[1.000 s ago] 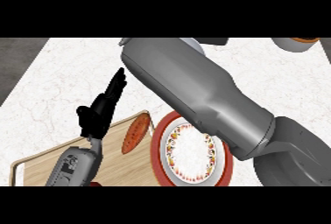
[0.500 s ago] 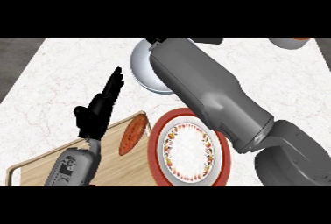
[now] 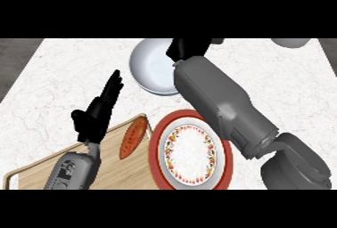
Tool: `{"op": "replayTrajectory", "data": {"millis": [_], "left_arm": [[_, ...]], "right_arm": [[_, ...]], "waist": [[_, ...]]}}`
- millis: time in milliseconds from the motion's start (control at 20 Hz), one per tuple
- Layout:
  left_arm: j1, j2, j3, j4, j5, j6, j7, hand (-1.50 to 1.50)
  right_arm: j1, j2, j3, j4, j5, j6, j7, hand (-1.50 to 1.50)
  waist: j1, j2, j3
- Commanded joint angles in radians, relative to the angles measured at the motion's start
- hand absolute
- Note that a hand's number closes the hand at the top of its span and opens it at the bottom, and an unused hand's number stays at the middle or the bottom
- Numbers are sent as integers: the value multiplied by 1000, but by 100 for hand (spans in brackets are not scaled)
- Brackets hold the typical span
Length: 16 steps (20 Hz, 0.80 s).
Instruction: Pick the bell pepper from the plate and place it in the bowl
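1. Our right hand reaches over the bowl; we cannot tell its fingers, nor see the bell pepper.
2. The plate shows no pepper, so the pick looks done and the release remains.
3. Our left hand rests, fingers straight.

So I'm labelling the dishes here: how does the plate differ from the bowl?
The plate has a red rim and a patterned ring around a white centre; the bowl is plain pale grey-white. The plate lies near the lower edge beside the wooden board; the bowl sits farther up the counter, partly under the right hand. Both are round.
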Motion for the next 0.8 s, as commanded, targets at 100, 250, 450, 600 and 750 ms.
{"op": "replayTrajectory", "data": {"millis": [100, 250, 450, 600, 750], "left_arm": [[7, 16, 11, -14, 6, -14, 7, 0], [-26, 11, 25, -4, 26, -25, 30, 0], [23, -3, 0, -25, 3, -10, 2, 0], [25, 14, 17, -47, 10, -14, 22, 0], [54, 39, 45, -72, 37, -35, 24, 0]], "right_arm": [[163, 3, -84, -87, -132, -87, -112, -150], [169, 3, -97, -108, -172, -101, -202, -150], [157, 3, -107, -157, -183, -223, -291, -150], [139, 3, -129, -155, -159, -341, -342, -150], [135, 3, -157, -142, -157, -385, -370, -150]], "waist": [[-10, 1, 2], [-7, 2, 2], [-8, -3, 2], [-22, -8, 2], [-42, -14, 2]]}}
